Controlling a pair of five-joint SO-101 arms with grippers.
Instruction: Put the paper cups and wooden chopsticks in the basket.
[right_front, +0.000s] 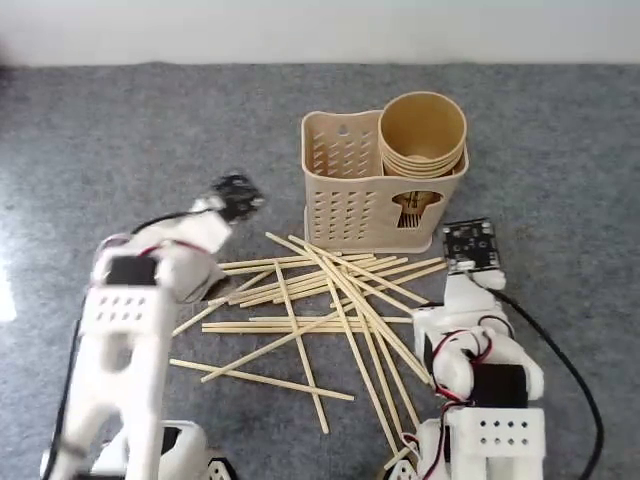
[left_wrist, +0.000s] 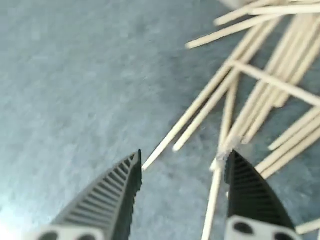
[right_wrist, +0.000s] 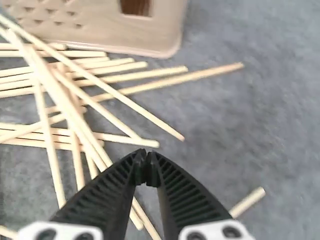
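A stack of paper cups (right_front: 423, 130) stands in the right compartment of the beige perforated basket (right_front: 345, 200) as the high view shows it; the left compartment looks unfilled. The wooden chopsticks (right_front: 320, 300) lie in a crossed heap on the grey tabletop (right_front: 150, 130) just in front of the basket. The left arm (right_front: 125, 300) is at the heap's left edge, its jaws apart and empty over the ends of several chopsticks (left_wrist: 210, 100). The right arm (right_front: 480, 390) is near the basket's front right corner (right_wrist: 100, 25), its jaws together, gripping nothing, above the chopsticks (right_wrist: 75, 95).
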